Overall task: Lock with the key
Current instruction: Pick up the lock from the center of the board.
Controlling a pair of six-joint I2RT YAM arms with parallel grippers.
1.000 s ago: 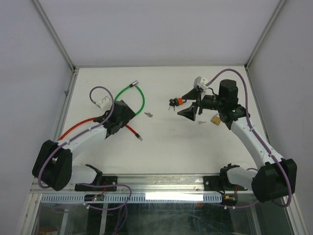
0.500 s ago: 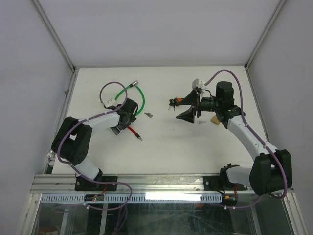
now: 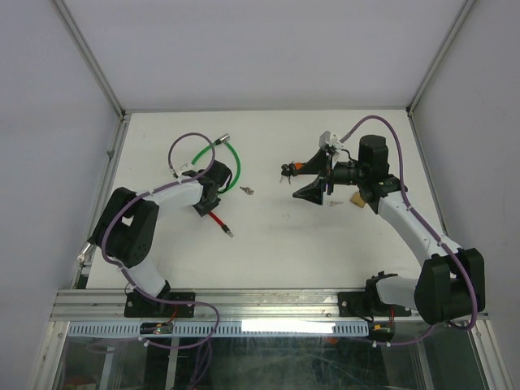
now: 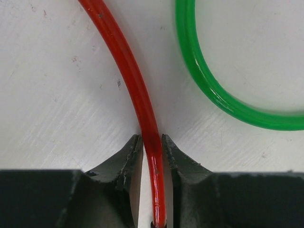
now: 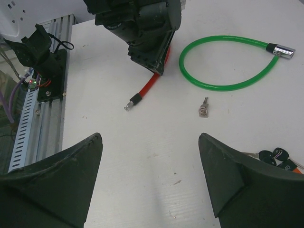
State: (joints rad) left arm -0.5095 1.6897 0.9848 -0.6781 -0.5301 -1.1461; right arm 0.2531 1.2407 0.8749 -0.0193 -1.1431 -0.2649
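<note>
Where the red cable passes between its fingers, the left gripper is closed down on it, with both tips touching the sheath. Seen from above, the cable's free stretch lies straight on the table. Its long axis slants from far-left to near-right, and its metal pin points near and right. Just beyond it the green cable curls in a closed loop, with its chrome head at the loop's far end. A single key lies flat just right of that loop, apart from both cables; its blade points left. The right gripper hangs over the table's right half, jaws spread wide with nothing between them. A bunch of keys lies by it, and a brass padlock sits further right
</note>
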